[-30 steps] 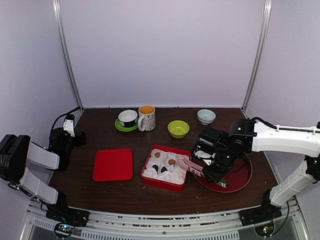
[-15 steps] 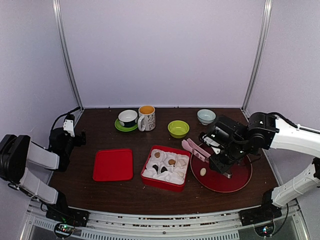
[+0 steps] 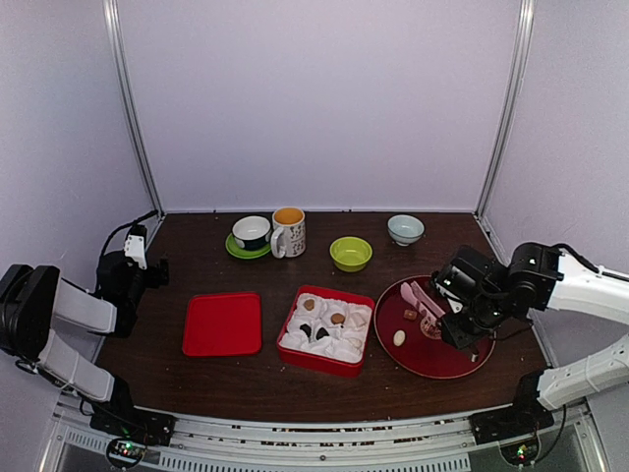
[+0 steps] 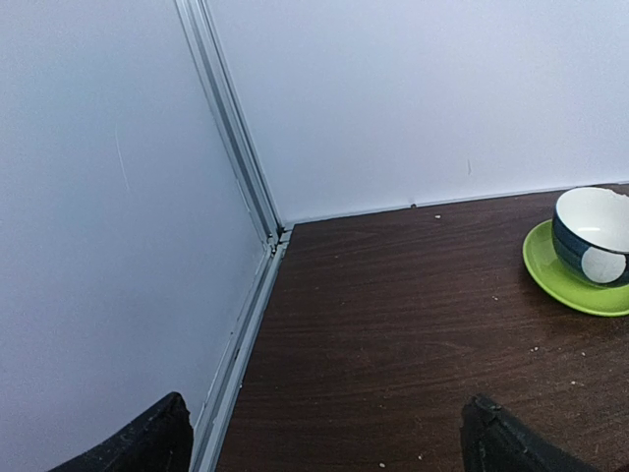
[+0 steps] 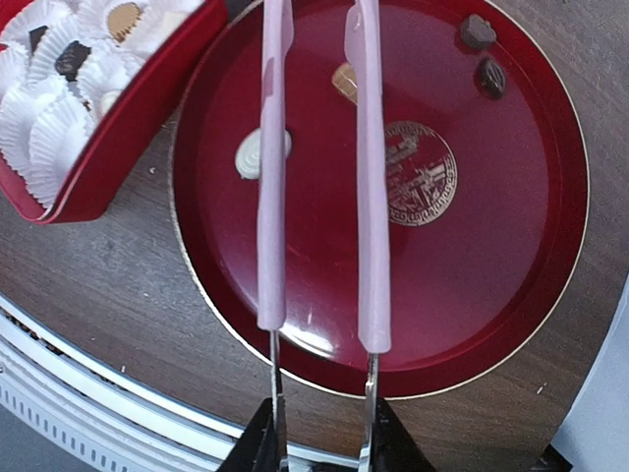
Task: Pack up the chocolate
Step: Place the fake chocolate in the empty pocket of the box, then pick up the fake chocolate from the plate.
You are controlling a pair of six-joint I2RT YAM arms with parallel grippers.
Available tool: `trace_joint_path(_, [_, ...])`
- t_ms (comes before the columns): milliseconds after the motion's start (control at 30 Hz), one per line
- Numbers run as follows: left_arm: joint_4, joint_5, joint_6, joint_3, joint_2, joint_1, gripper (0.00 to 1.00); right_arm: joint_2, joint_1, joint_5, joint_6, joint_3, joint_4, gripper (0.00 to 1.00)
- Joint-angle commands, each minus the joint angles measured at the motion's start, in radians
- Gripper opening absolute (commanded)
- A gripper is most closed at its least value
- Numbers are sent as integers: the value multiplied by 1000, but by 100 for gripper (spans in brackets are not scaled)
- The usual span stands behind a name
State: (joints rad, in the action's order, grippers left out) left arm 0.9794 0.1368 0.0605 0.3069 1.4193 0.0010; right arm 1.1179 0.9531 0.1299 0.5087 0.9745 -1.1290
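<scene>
The left gripper [image 4: 329, 447] hangs with its fingers [image 4: 147, 442] spread wide and nothing between them. Ahead of them and off to the right, well apart, a blue-and-white cup [image 4: 593, 234] sits on a green saucer [image 4: 555, 275]. Well to the right of those fingers lies a flat red lid [image 3: 221, 324]. Just beside it is the red box [image 3: 322, 361], lined with white paper cups [image 3: 295, 339], a few of them holding chocolates [image 3: 337, 318].

Further right, the right gripper [image 5: 324, 438] is clamped on the metal ends of the pink tongs [image 5: 270, 177]. The tongs' two arms reach forward from the fingers, apart from each other, over the round red plate [image 5: 491, 275]. A cream-white chocolate [image 5: 246, 157] lies partly under the arm on the left of the wrist view. A caramel chocolate [image 5: 340, 81] peeks out beside the other arm, and neither is pinched. Ahead of the fingers and to the right of the tong arms, two dark pieces [image 5: 477, 31] lie near the plate's far rim.
</scene>
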Motion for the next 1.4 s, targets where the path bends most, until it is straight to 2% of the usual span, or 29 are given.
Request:
trace_joint_path(0, [57,-8,-4,11,5,10,98,-44,-37,-29,39,-65,37,31])
trace_joint_path(333, [57,-8,-4,11,6,9,98,-17,-78,-67,38,-131,117,33])
trace_joint_path(1367, [57,-8,-4,11,6,9,98,155,-157,-82,-4,-93,198,33])
